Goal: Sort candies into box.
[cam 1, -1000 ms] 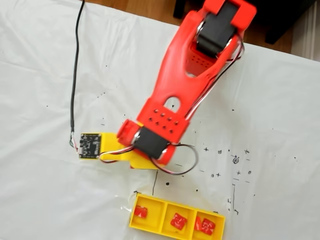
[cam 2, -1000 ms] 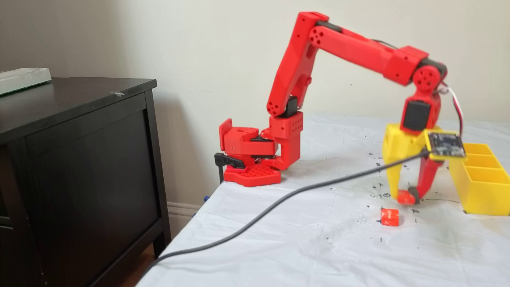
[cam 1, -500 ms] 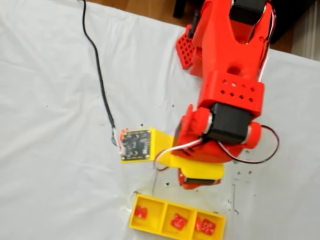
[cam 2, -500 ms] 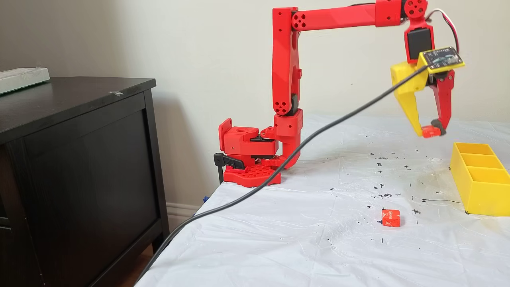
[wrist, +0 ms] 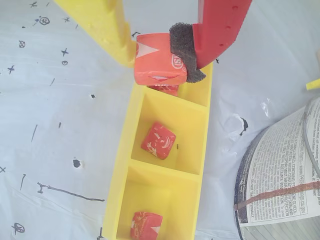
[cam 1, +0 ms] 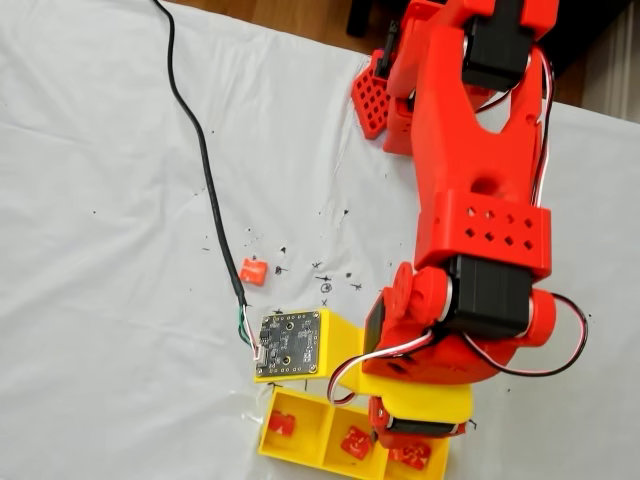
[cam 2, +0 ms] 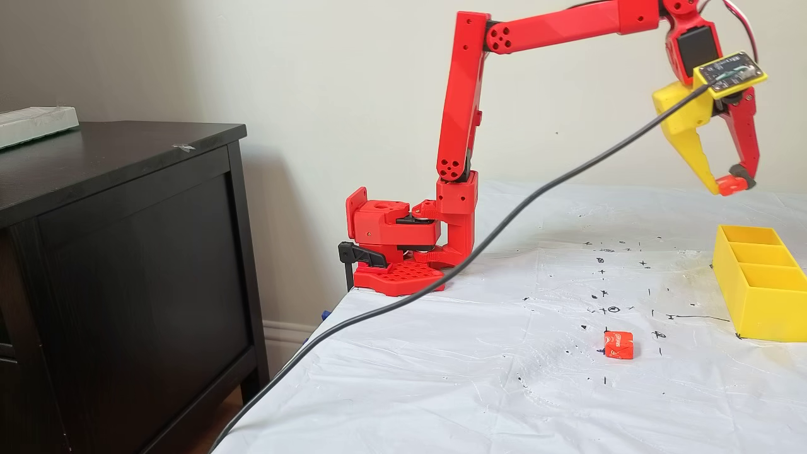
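In the wrist view my gripper (wrist: 161, 56) is shut on an orange-red candy (wrist: 156, 70), pinched between the yellow finger (wrist: 107, 27) and the red finger's black pad (wrist: 182, 47). It hangs high over the far end of the yellow box (wrist: 121, 150). The middle compartment holds one candy (wrist: 158, 141) and the near one another (wrist: 146, 225). A third peeks from under the held piece. From the side, the gripper (cam 2: 730, 184) holds its candy well above the box (cam 2: 760, 302). One loose candy (cam 2: 618, 345) lies on the sheet, also seen from above (cam 1: 254, 272).
A black cable (cam 2: 504, 217) runs from the gripper's circuit board (cam 1: 290, 345) across the white marked sheet and off the table edge. The arm's base (cam 2: 391, 252) is clamped at the table's back. A dark cabinet (cam 2: 126, 221) stands left. A round can with a printed label stands right of the box.
The arm rose from the sheet with the candy in its grip and swung across to above the box. The loose candy stayed where it was.
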